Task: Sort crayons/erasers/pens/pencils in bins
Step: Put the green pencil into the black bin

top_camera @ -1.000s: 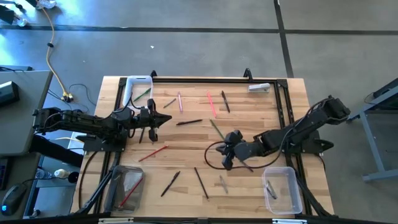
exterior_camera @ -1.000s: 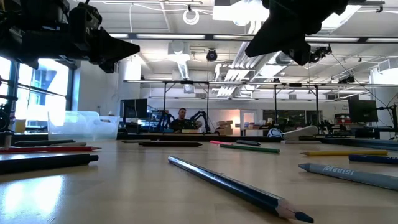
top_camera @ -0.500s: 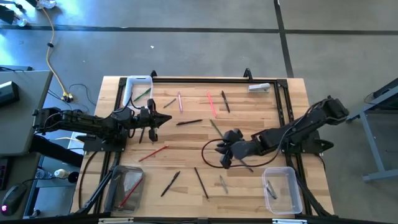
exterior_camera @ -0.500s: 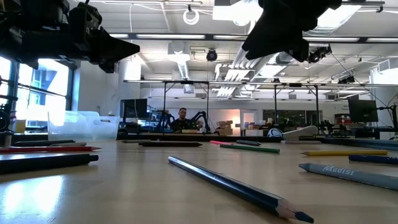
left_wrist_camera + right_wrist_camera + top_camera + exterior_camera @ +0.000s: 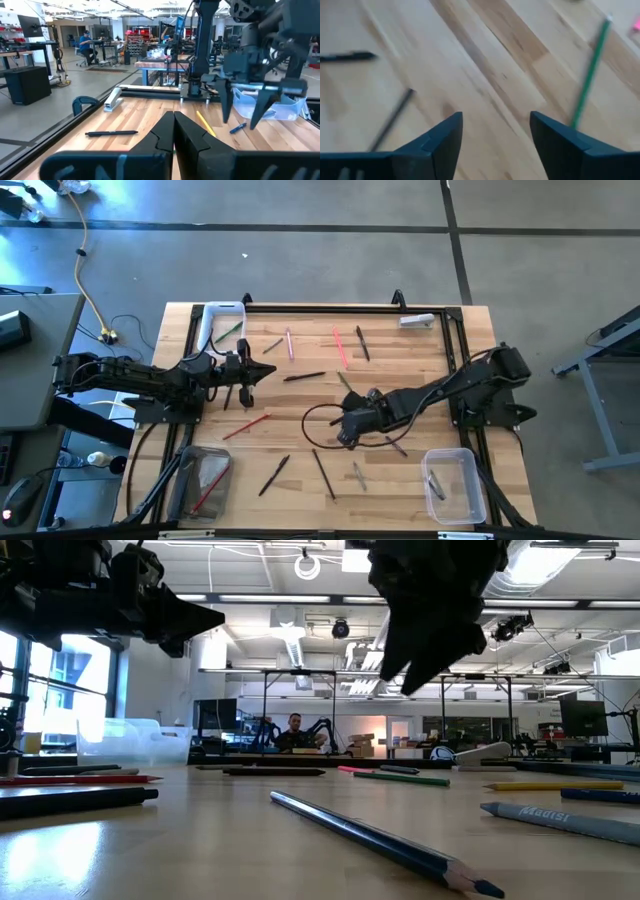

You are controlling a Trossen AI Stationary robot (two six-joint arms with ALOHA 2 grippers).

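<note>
Bins: three on the wooden table (image 5: 400, 365): white-rimmed bin (image 5: 222, 323) at 10 o'clock, grey-tinted bin (image 5: 203, 480) at 7, clear bin (image 5: 453, 485) at 5.
Sticks: about a dozen loose, among them a red stick (image 5: 246, 426), a black pen (image 5: 304, 376) and a green pencil (image 5: 590, 75).
Left gripper (image 5: 262, 370): fingers pressed together, empty, at 9 o'clock.
Right gripper (image 5: 345, 430): fingers spread, empty, near centre.
Room: open workshop; seated person (image 5: 292, 730) far back.

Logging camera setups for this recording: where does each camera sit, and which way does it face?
High: overhead, looking straight down on the table; both arms show.
Low: tabletop height, facing the room across a blue pencil; both arms show overhead.
Left wrist: looks past the shut left gripper toward the open right gripper.
Right wrist: looks down between open jaws at a green pencil.
Shared: the right gripper, in the high and left wrist views.
</note>
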